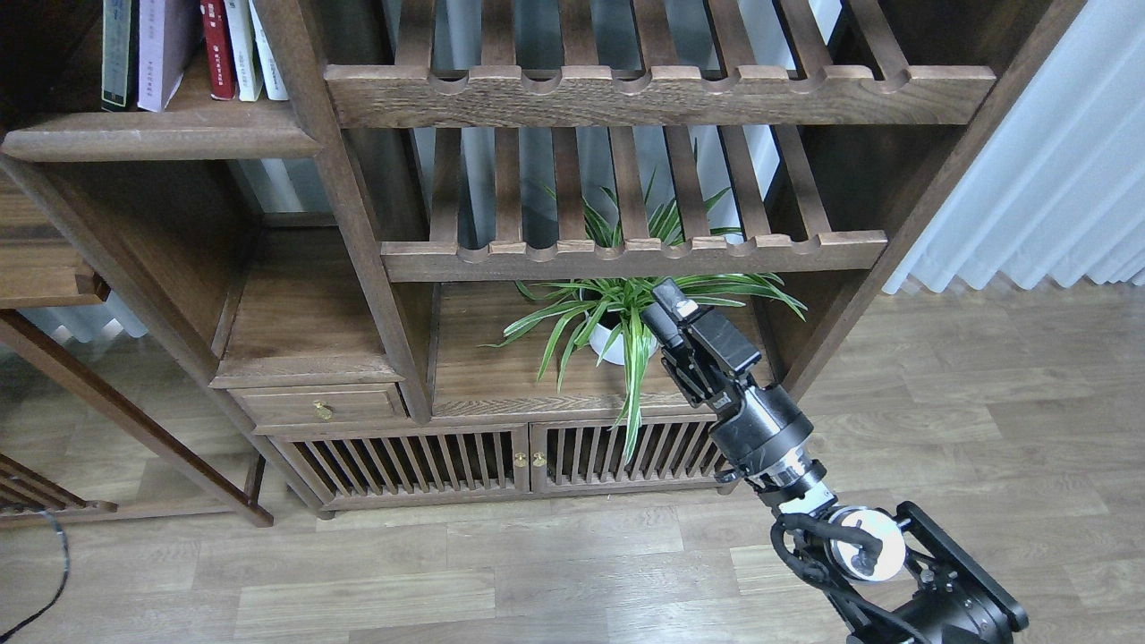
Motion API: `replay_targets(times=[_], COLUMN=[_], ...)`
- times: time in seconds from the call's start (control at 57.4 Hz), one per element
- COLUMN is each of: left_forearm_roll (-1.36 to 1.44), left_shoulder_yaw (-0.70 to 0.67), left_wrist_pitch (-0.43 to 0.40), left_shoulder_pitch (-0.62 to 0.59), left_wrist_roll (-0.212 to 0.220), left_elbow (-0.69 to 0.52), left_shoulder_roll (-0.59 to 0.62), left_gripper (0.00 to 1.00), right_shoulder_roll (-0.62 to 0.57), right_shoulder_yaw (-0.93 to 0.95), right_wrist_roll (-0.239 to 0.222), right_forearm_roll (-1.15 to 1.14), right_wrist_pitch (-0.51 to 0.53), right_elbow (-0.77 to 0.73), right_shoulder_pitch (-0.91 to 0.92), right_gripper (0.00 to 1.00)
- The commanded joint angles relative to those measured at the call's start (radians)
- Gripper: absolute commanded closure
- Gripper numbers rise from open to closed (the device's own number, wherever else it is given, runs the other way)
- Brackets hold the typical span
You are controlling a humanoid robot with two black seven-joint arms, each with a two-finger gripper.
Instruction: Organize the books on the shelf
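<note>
Books [192,49] seen upright on shelf [161,134], at ten o'clock, well apart from right gripper [666,309]. Nothing held. Finger state cannot be told; gripper viewed end-on.

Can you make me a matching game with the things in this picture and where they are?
Things:
1. books
2. plant
3. drawer
4. curtain

Places:
A. far right, beside the bookcase
B. top left shelf
C. under the slatted racks, in a white pot
D. lower left, with a brass knob

Pairs: 1-B, 2-C, 3-D, 4-A
</note>
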Motion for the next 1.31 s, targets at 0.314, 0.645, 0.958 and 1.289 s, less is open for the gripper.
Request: replay_targets(times=[0.314, 0.645, 0.958, 1.289], left_forearm_roll=[0.145, 0.311, 0.444, 0.519], left_shoulder_yaw=[-0.02, -0.066, -0.129, -0.147], left_wrist_pitch=[0.0, 0.0, 0.0, 0.0], left_shoulder_pitch=[0.008, 0.012, 0.014, 0.014], left_wrist_roll=[0.0, 0.0, 0.0, 0.0], left_elbow=[0.014, 0.065, 0.065, 0.066], left_shoulder_roll=[0.005, -0.021, -0.134, -0.144], left_gripper=[1.0, 1.0, 1.0, 1.0], right_shoulder_roll=[0.003, 0.023, 0.024, 0.046], right_shoulder_yaw=[-0.003, -0.003, -0.003, -0.003], right_wrist_roll=[0.002, 0.0, 0.0, 0.0], right_forearm_roll=[-0.006, -0.007, -0.007, -0.007], right_wrist_pitch=[0.0, 0.0, 0.0, 0.0], right_elbow=[0.0, 0.0, 0.0, 0.0], right_shoulder_pitch=[-0.001, 0.002, 0.002, 0.009], right_gripper=[0.38, 0.38, 0.38, 0.38])
